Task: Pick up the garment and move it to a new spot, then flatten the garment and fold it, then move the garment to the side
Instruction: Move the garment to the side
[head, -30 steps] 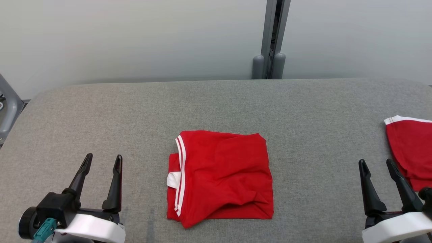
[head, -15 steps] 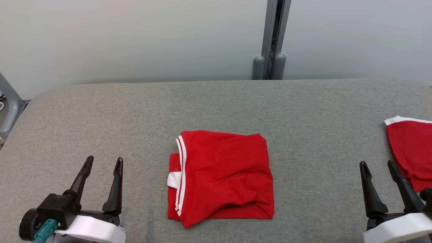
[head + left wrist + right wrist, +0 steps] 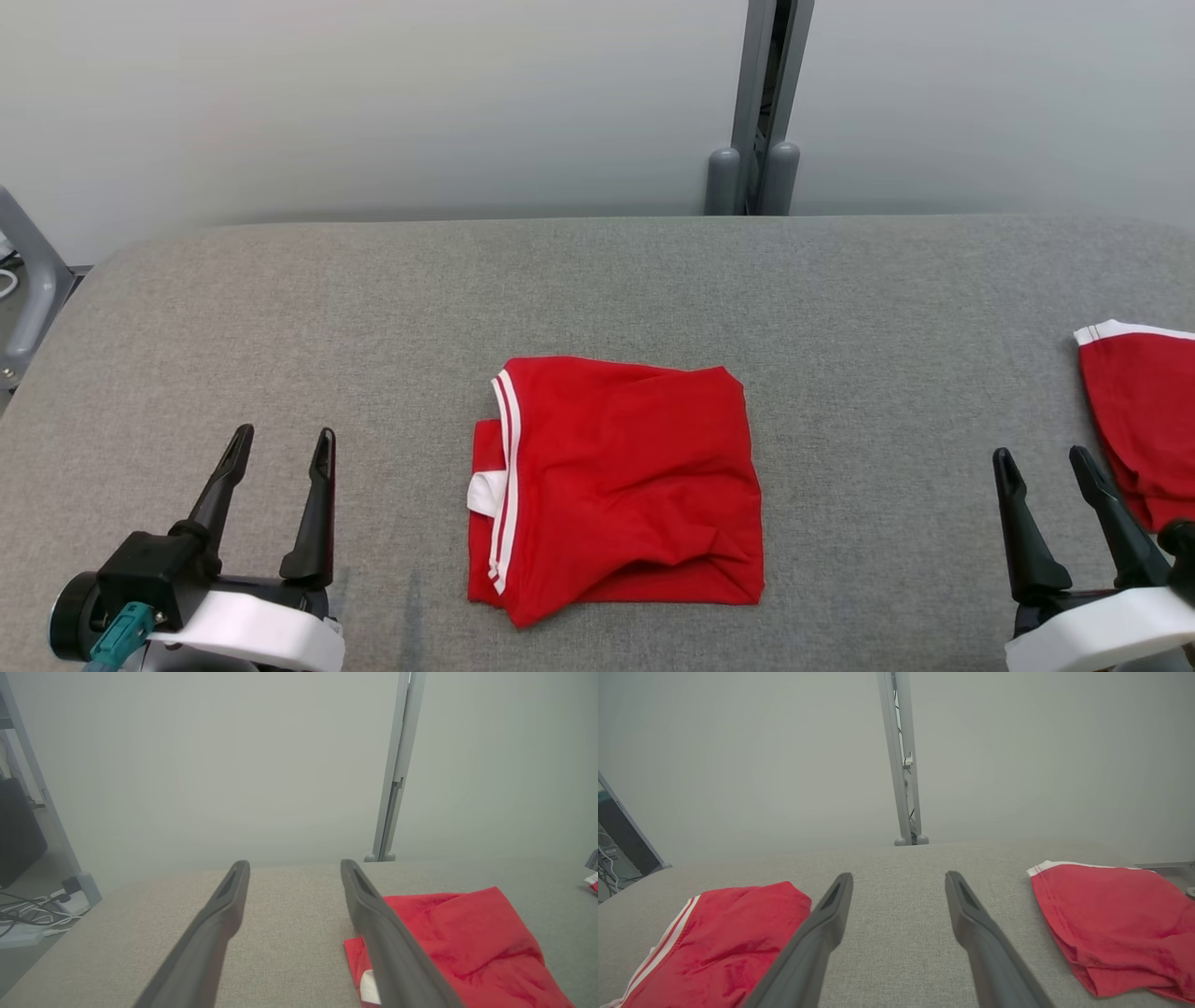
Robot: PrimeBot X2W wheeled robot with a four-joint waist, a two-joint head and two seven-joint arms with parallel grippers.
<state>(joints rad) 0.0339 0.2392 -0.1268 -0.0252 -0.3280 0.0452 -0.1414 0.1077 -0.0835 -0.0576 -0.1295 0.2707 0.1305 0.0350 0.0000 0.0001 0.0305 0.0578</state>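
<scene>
The red garment (image 3: 616, 490) lies folded, centred on the tabletop (image 3: 373, 308), between my left tool (image 3: 285, 433) and right tool (image 3: 1040, 455), both spread wide and empty. Folding looks done; next I should pinch all layers together and carry it aside.

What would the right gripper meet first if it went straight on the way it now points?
Probably nothing soon: the right gripper points across bare grey table between the folded garment and the second red garment; the wall lies beyond.
</scene>
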